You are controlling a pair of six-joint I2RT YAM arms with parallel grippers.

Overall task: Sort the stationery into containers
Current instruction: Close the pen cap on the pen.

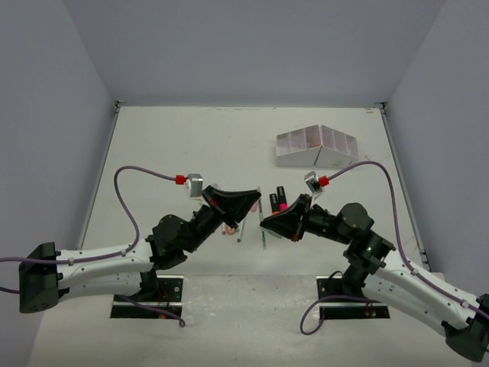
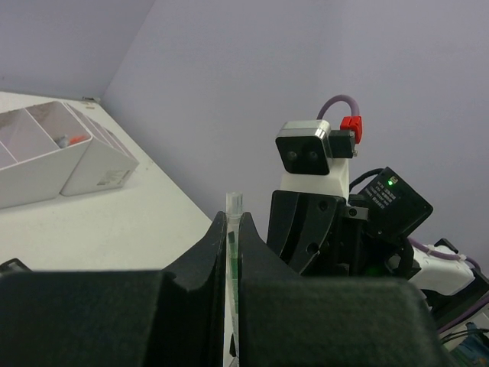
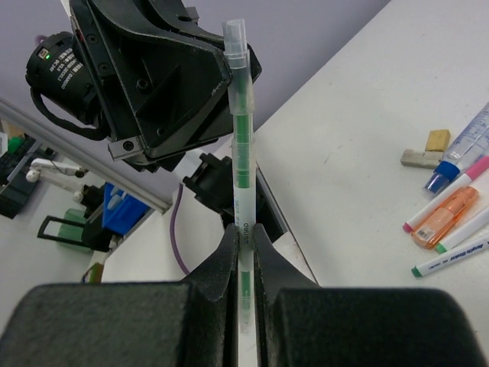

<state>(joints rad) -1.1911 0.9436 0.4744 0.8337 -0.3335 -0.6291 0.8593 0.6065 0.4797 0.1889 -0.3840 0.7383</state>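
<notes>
Right pincer [image 3: 243, 234] is pressed onto an upright green pen [image 3: 242, 138], its barrel print too small to read. Left pincer [image 2: 234, 223] pinches the same green pen [image 2: 234, 202]. White organizer [image 1: 298, 159] stands far right on the table [image 1: 191, 138], label illegible.

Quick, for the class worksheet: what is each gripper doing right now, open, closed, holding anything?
Left gripper: closed on a green pen.
Right gripper: closed on the same green pen.

Right claw [image 3: 243, 232] hides part of green pen [image 3: 242, 145].
</notes>
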